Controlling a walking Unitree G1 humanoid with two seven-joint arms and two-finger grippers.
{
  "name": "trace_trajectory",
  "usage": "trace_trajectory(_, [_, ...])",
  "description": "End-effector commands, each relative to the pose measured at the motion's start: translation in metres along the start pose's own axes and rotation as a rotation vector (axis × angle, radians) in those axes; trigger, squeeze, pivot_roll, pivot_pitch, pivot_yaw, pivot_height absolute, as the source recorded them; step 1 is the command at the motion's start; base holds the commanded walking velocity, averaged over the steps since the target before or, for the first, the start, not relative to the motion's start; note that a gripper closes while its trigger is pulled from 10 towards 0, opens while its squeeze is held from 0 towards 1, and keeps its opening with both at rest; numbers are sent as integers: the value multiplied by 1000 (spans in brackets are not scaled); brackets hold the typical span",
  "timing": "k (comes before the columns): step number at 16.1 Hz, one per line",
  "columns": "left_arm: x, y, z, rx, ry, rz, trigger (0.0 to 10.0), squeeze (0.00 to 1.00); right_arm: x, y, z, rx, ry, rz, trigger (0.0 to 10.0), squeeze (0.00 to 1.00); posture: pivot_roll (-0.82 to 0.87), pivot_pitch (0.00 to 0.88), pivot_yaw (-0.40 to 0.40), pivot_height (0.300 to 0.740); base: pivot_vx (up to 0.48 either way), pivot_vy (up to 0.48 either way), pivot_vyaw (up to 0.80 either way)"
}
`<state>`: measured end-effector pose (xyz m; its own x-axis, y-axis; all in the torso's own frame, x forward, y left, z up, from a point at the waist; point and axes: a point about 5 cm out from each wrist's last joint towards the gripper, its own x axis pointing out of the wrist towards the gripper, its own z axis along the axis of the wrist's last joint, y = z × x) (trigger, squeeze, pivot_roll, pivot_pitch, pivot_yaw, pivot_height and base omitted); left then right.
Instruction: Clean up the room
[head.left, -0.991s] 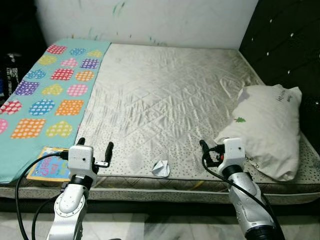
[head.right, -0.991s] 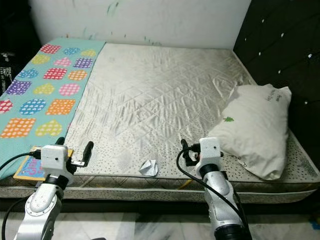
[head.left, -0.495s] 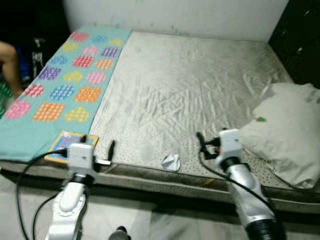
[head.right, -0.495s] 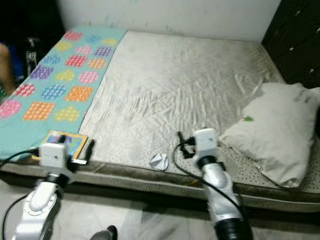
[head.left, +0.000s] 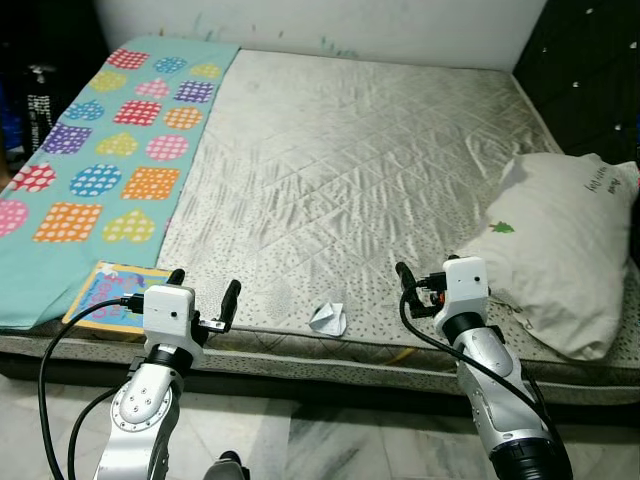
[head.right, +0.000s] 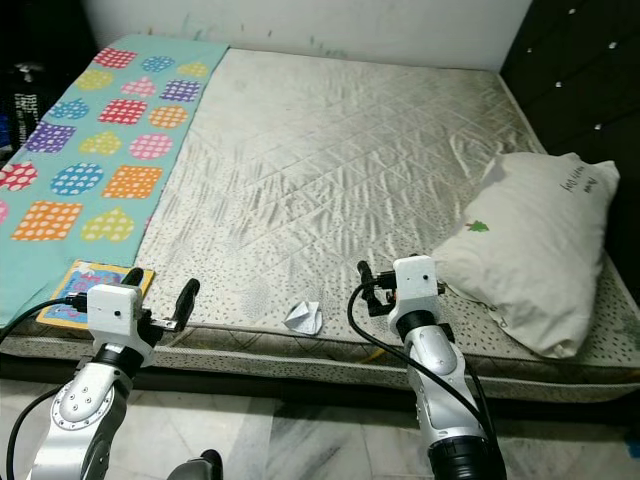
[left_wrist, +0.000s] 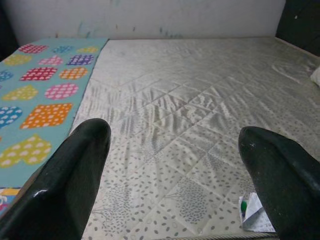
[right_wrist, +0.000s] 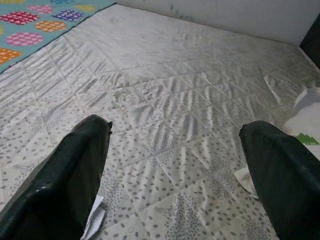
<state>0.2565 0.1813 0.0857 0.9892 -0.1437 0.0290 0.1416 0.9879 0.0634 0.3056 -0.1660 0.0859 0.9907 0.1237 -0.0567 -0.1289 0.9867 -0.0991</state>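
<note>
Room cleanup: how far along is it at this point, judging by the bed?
Nothing looks tidied yet. The crumpled paper lies at the mattress front edge, between the arms, and a colourful book sits on the near corner of the patterned sheet. The pillow rests on the right. In hand: nothing; the left pincer and right pincer are open, poised at the bed's edge. Left: pick up the paper and book.

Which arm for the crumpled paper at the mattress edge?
Probably right: the crumpled paper lies slightly nearer the open right gripper than the left gripper, also open.
</note>
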Motion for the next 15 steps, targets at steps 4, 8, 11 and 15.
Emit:
trace_trajectory(4, [-2,-2,2,-1,6,-13,10000,0,-2,-3,3,11,-5,-16,10000,0,74,183,-75,740,61,0,0])
trace_trajectory(8, [-2,-3,1,1,10,-24,10000,0,-2,-3,3,15,-2,-21,10000,0,71,185,-72,740,249,0,0])
trace_trajectory(11, [-2,-4,1,6,10,-34,10000,0,-2,-2,2,24,-2,-13,10000,0,76,186,-70,740,296,0,0])
trace_trajectory(15, [-3,-4,1,15,15,-35,10000,0,-2,-1,2,31,1,-14,10000,0,78,190,-67,740,281,0,0])
